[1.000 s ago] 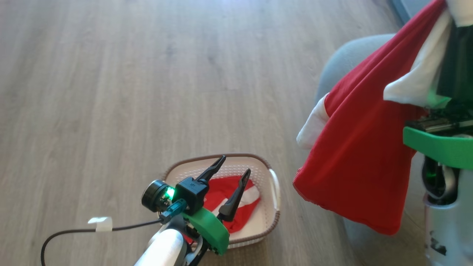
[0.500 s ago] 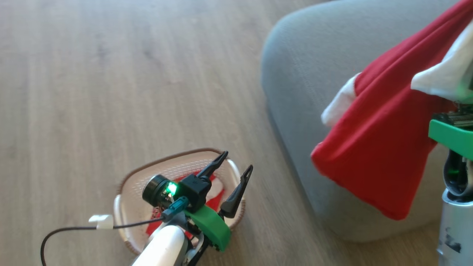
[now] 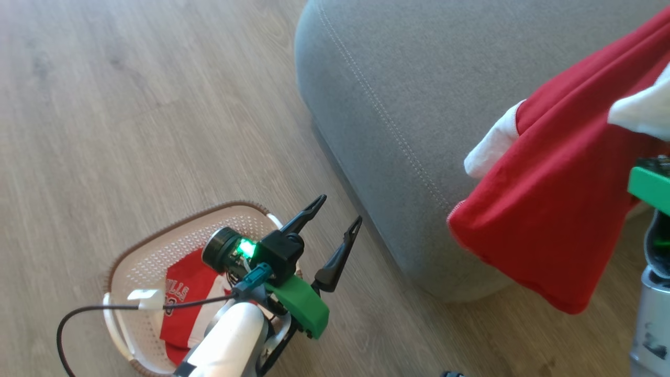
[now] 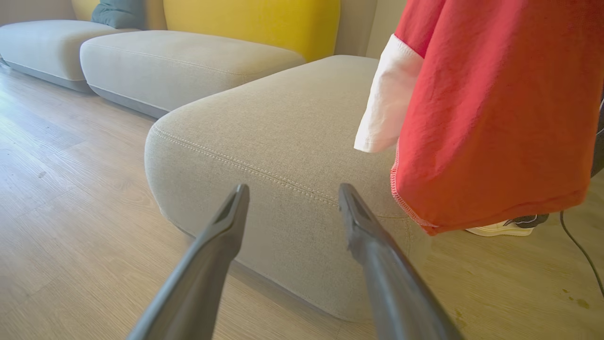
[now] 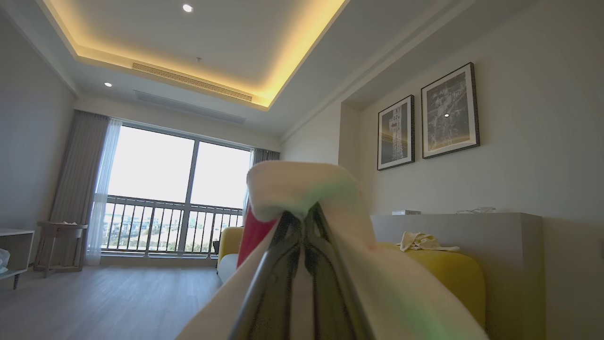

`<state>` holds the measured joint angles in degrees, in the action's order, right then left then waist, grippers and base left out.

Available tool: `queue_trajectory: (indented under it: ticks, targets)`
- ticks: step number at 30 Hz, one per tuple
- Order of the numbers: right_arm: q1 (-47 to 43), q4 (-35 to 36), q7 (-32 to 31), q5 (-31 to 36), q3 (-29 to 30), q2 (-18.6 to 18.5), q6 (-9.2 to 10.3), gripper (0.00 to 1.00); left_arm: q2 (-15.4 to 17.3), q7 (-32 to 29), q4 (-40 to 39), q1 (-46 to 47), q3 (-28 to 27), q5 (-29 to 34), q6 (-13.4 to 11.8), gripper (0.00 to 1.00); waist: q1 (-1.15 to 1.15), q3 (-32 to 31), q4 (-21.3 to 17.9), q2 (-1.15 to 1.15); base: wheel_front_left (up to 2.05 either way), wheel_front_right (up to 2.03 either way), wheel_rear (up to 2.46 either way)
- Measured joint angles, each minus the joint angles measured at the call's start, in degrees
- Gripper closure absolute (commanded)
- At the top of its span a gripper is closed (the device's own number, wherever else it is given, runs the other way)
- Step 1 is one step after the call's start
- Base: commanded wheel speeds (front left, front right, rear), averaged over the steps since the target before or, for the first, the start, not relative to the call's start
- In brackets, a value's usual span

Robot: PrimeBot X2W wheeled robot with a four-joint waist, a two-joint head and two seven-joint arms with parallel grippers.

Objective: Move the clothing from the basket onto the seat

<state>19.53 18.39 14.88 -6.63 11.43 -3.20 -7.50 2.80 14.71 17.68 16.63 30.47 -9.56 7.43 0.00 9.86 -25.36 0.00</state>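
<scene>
Red cloth hangs at three o'clock in the head view: the white-sleeved shirt [image 3: 544,220], pinched between the closed fingers of the right gripper [image 5: 304,212], seemingly by a sleeve, dangles past the near edge of the grey seat [image 3: 398,78]. The left gripper [image 3: 340,208] stands wide and empty by the basket [image 3: 157,246] at seven o'clock, where the lettered shirt [image 3: 183,298] lies. Carrying is the step in hand; next, the shirt needs bringing over the cushion toward twelve o'clock, then releasing.
</scene>
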Motion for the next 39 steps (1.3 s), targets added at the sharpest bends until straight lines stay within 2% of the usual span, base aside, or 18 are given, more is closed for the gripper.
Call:
queue_trajectory:
  ticks: [8,12,19,26,30,34,39]
  targets:
    - [0.29,-1.08,0.0,-1.74,3.15,0.23,0.0,1.0,0.37,0.0,0.0,0.18,0.98,0.0,0.0,0.0,0.0,2.08,-0.87,0.0,0.0,0.0,0.0]
    - [2.6,-7.21,0.0,-6.11,7.53,0.37,0.01,1.0,0.91,0.0,-0.02,0.4,0.85,0.05,0.0,0.0,0.0,2.99,-0.4,0.0,0.0,0.0,0.0]
    - [12.08,-9.32,0.0,1.26,10.7,0.26,0.0,1.0,2.38,0.0,-0.75,3.08,0.91,0.56,0.0,0.0,0.0,6.64,1.3,0.0,0.0,0.0,0.0]
    - [21.56,-14.97,0.0,2.64,10.91,-4.54,0.0,1.0,3.39,0.0,-1.38,3.68,1.19,0.57,0.0,0.0,0.0,9.94,3.41,0.0,0.0,0.0,0.0]
    - [27.15,-21.58,0.01,2.02,10.5,-6.9,0.0,1.0,4.5,0.0,-1.57,4.68,1.55,0.57,0.0,0.0,0.0,11.94,4.47,0.0,0.0,0.0,0.0]
    - [33.66,-35.91,0.0,-2.53,14.82,-7.92,0.0,1.0,5.46,0.0,-1.8,6.4,2.57,0.59,0.0,0.0,0.0,14.33,5.66,0.0,0.0,0.0,0.0]
    - [40.75,-48.23,0.0,0.84,20.41,-14.36,0.0,1.0,6.6,0.0,-1.99,8.01,3.0,0.58,0.0,0.0,0.01,17.54,7.46,0.0,0.0,0.0,0.0]
